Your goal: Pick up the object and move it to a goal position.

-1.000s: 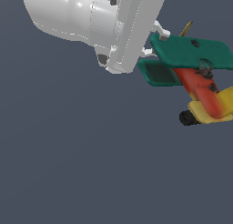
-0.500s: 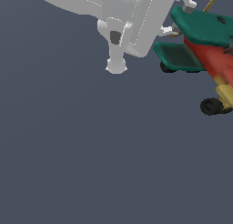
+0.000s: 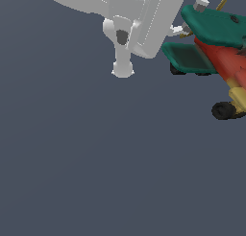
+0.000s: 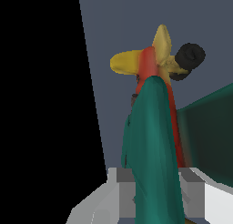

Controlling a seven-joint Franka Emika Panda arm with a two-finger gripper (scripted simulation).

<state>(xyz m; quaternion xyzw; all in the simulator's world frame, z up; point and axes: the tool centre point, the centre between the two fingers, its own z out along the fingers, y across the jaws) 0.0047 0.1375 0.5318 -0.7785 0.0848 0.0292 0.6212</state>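
The gripper (image 4: 152, 186) is closed on the biplane's (image 3: 216, 48) upper wing: in the wrist view a grey finger (image 4: 123, 193) sits tight against one face of the teal wing (image 4: 152, 145) and its partner against the other, with the wing edge-on between them. In the exterior view the fingers reach the wing's leading edge beside the propeller.

The white arm (image 3: 129, 19) fills the top of the exterior view, and the biplane hangs off its far end, toward the exterior view's right, partly cut by the frame edge. The plane is clear of the plain grey tabletop (image 3: 96, 172), with nothing touching it from below.

On the plane itself, the upper wing is the largest part, a broad teal slab. The lower wing (image 3: 188, 58) lies beneath it and slightly nearer the arm. The red-orange body (image 3: 226, 62) runs back from the wings, slanting downward away from the arm. Behind the body comes the yellow tail (image 4: 136, 61), seen in the wrist view at the plane's far end from the gripper. A black wheel (image 3: 224, 110) sits under the tail end; two more wheels peep out beneath the lower wing. The thin yellow propeller (image 3: 223, 1) sticks up above the upper wing.
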